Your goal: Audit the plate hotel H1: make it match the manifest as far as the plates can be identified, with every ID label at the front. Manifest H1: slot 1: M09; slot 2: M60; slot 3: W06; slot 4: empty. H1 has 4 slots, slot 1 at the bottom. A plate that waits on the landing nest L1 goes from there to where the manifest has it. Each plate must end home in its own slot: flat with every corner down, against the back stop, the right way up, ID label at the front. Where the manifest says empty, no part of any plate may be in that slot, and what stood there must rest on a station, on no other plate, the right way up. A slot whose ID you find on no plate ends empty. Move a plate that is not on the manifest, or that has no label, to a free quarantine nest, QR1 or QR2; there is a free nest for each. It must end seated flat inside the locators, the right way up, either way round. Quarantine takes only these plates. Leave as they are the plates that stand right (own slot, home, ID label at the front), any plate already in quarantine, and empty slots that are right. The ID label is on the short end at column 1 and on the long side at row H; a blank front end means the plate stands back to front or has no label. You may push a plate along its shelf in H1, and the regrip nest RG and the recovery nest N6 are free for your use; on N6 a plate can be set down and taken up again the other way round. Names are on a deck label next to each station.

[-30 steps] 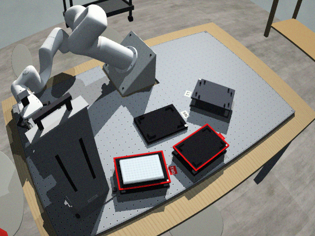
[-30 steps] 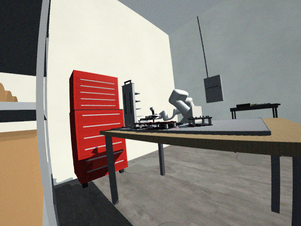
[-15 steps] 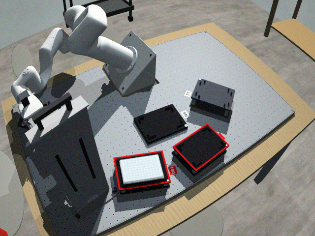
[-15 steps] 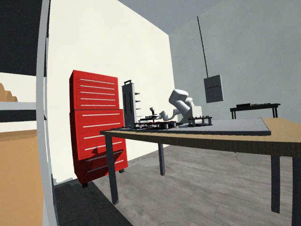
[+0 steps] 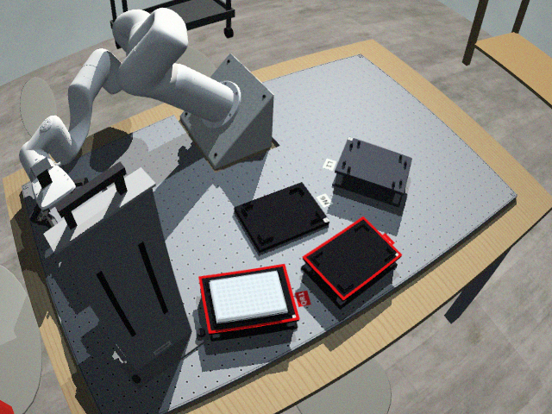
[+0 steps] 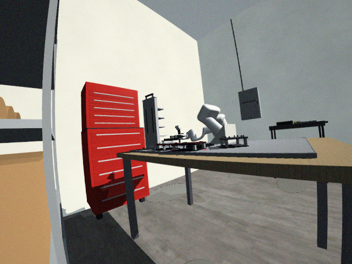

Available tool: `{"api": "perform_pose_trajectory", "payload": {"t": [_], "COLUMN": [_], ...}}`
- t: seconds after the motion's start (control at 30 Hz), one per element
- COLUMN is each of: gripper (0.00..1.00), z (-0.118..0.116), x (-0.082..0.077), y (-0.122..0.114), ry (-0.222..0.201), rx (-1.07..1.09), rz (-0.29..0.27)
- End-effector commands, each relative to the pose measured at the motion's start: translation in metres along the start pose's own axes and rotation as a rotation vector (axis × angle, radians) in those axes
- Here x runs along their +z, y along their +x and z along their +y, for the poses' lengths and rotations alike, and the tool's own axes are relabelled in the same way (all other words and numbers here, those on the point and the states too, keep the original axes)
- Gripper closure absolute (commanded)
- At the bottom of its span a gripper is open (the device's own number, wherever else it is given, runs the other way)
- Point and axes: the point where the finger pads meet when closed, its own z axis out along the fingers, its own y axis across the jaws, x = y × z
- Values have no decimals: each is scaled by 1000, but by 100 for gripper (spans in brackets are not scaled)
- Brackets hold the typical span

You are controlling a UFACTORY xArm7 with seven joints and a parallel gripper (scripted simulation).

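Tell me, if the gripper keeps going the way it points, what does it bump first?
Probably the plate hotel. The gripper sits low at its open front, aimed at the shelves. Its fingers are hidden in shadow, so which shelf or plate comes first is unclear.

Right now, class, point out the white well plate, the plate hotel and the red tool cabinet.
White well plate (image 5: pixel 247 297), top view, middle of its well grid.
Plate hotel (image 5: pixel 120 249), top view, its dark side panel.
Red tool cabinet (image 6: pixel 113 147), exterior view, a lower drawer front.

Arm (image 5: pixel 151 66) reaching far out low, gripper (image 5: pixel 42 216) fingers wide.
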Motion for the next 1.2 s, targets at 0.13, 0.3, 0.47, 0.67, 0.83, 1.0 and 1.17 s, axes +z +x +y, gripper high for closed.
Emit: {"api": "perform_pose_trajectory", "payload": {"t": [0.13, 0.3, 0.47, 0.67, 0.83, 1.0, 1.17], "gripper": [0, 0, 0, 0, 0, 0, 0], "z": [0, 0, 0, 0, 0, 0, 0], "x": [0, 0, 0, 0, 0, -5, -13], "y": [1, 1, 1, 1, 1, 1, 1], "ry": [1, 1, 1, 1, 1, 1, 1], "rx": [-2, -2, -2, -2, -2, -2, -2], "rz": [-1, -1, -1, -1, -1, -1, -1]}}
